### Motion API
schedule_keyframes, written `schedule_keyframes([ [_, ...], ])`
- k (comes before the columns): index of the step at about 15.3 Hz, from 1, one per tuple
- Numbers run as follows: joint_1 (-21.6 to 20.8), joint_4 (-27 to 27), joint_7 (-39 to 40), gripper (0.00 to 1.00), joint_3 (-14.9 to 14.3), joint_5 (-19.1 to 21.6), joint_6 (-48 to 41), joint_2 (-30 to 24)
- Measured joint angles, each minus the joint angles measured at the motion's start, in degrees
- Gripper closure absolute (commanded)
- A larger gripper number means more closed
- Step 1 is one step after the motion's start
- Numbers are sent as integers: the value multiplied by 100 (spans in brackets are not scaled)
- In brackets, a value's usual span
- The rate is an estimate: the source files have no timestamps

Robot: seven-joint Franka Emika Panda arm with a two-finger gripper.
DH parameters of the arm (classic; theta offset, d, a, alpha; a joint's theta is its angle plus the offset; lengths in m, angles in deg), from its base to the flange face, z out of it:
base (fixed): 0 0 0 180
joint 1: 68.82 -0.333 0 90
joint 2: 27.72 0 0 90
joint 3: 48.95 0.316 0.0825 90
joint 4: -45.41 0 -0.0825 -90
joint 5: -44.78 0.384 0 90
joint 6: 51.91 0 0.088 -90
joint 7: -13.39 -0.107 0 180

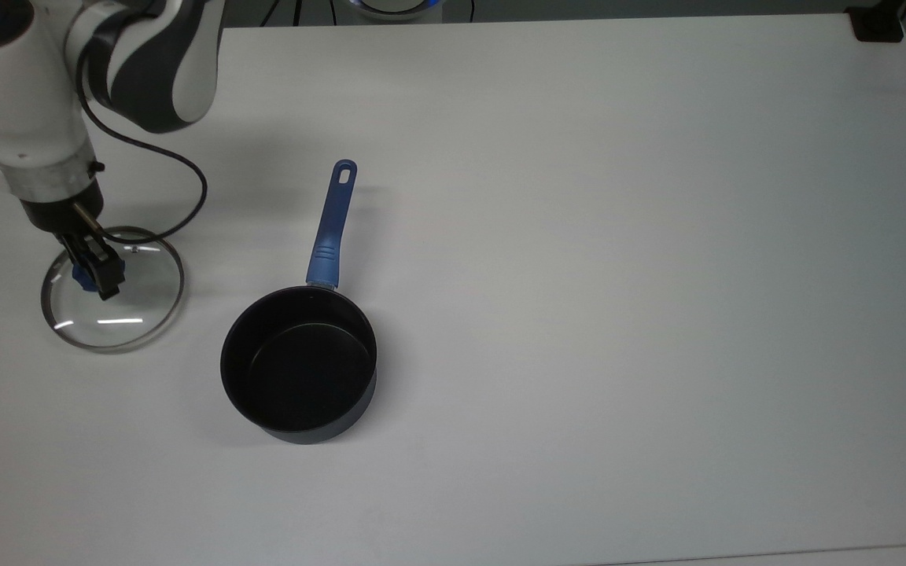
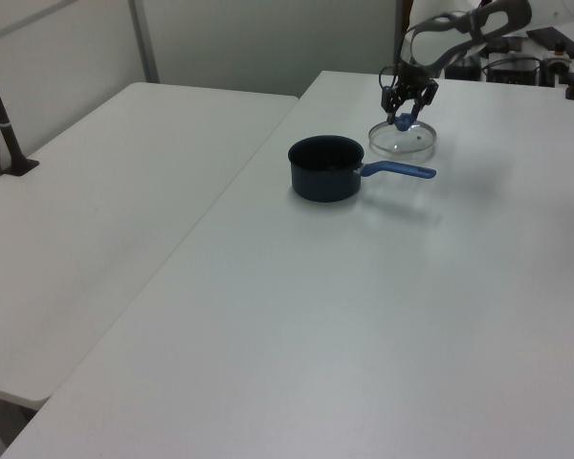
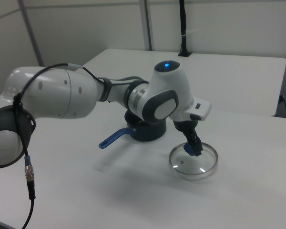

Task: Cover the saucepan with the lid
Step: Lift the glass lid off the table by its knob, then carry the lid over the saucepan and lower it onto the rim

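Clearly you had the gripper (image 1: 93, 271) closed on the blue knob (image 2: 402, 120) of the lid (image 1: 112, 289), with the glass disc lifted off the table (image 1: 579, 236) and hanging a little tilted, well to the top view's left of the saucepan (image 1: 299, 363). To do this carry well, you needed to keep the fingers (image 3: 194, 145) firm on the knob, raise the lid higher than the pan's rim, level it, and only then travel across to the top view's right. You should have centred the knob over the middle of the pan before lowering, so the metal rim seated all round. The saucepan stood empty, its dark inside bare, its blue handle (image 1: 331, 226) pointing toward the top view's upper edge.
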Motion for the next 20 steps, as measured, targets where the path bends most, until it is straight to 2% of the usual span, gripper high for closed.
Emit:
schedule_keyframes([
  [6, 41, 717, 0, 59, -249, 9, -1383, -411],
  [11, -46, 895, -254, 59, -307, 13, -1502, -552],
  [13, -348, 941, -391, 59, -408, 15, -1502, -549],
  [20, -2039, 1261, -1429, 59, -745, 16, -1501, -367],
])
